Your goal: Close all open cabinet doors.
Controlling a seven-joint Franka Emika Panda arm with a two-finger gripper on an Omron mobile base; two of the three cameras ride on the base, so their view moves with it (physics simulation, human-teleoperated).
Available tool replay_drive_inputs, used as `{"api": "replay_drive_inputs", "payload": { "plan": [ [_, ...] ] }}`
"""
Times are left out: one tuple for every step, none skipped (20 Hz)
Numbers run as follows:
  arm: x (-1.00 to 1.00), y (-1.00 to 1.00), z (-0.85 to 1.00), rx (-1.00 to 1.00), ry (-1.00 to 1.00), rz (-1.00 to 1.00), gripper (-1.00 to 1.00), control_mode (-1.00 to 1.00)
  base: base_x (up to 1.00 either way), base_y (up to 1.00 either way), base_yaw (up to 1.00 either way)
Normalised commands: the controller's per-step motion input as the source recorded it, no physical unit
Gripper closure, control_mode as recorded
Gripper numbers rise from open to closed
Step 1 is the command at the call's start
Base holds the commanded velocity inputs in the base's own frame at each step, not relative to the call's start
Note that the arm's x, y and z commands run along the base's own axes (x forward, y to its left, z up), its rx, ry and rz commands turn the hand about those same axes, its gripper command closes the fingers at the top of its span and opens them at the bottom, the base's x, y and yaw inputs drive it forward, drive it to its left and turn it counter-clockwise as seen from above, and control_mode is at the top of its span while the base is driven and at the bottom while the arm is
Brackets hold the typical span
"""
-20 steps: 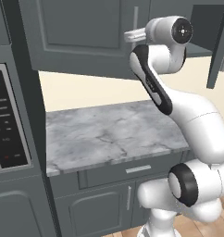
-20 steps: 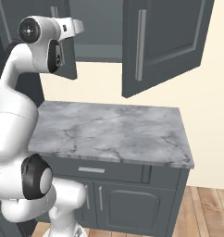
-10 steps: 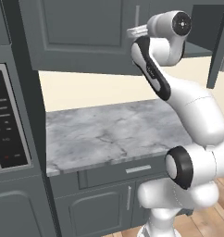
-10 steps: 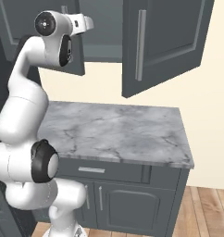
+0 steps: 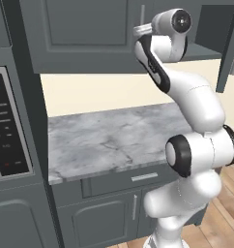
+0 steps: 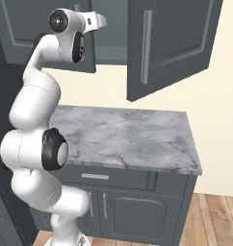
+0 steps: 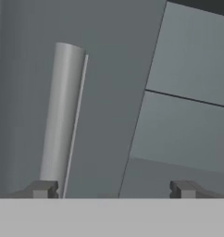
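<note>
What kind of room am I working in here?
Most likely a kitchen: a marble-look countertop over base cabinets, wall cabinet doors above, and what looks like a microwave panel.

Brushed-looking silver metal forms the long bar handle (image 6: 146, 47) on the wall-cabinet door (image 6: 174, 48) at 1 o'clock in the right base view, its surface smooth with a soft sheen. The door's recessed panel is painted-looking, smooth and matt dark grey. Polished-looking marble, pale grey with darker veining, tops the counter (image 6: 133, 137) at the centre. Wood-look planks, visibly grained, cover the floor (image 6: 217, 221) at 5 o'clock. The wall (image 6: 224, 110) at 3 o'clock appears flat, matt and cream. Smooth white casing with a light gloss covers the robot arm (image 6: 35, 105), with dark, shinier joints. In the left base view, a glossy black control panel (image 5: 7, 126) sits at 9 o'clock inside a matt grey metallic frame.
</note>
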Motion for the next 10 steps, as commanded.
{"api": "replay_drive_inputs", "payload": {
  "plan": [
    [0.64, 0.00, 0.00, 0.00, 0.00, -0.10, -1.00, -1.00, 0.00, 0.00, 0.00],
    [0.64, 0.00, 0.00, 0.00, 0.00, -0.09, -1.00, -1.00, 0.00, 0.00, 0.00],
    [0.64, 0.00, 0.00, 0.00, 0.00, -0.09, -1.00, -1.00, 0.00, 0.00, 0.00],
    [0.61, 0.00, 0.00, 0.00, 0.00, -0.09, -1.00, -1.00, 0.00, 0.00, 0.00],
    [0.60, 0.00, 0.00, 0.00, 0.00, -0.09, -1.00, -1.00, 0.00, 0.00, 0.00],
    [0.56, 0.00, 0.00, 0.00, 0.00, -0.09, -1.00, -1.00, 0.00, 0.00, 0.00],
    [0.47, 0.00, 0.00, 0.00, 0.00, -0.08, -1.00, -1.00, 0.00, 0.00, 0.00],
    [0.43, 0.00, 0.00, 0.00, 0.00, -0.07, -1.00, -1.00, 0.00, 0.00, 0.00],
    [0.37, 0.00, 0.00, 0.00, 0.00, -0.06, -1.00, -1.00, 0.00, 0.00, 0.00],
    [0.34, 0.00, 0.00, 0.00, 0.00, -0.05, -1.00, -1.00, 0.00, 0.00, 0.00]
  ]
}}
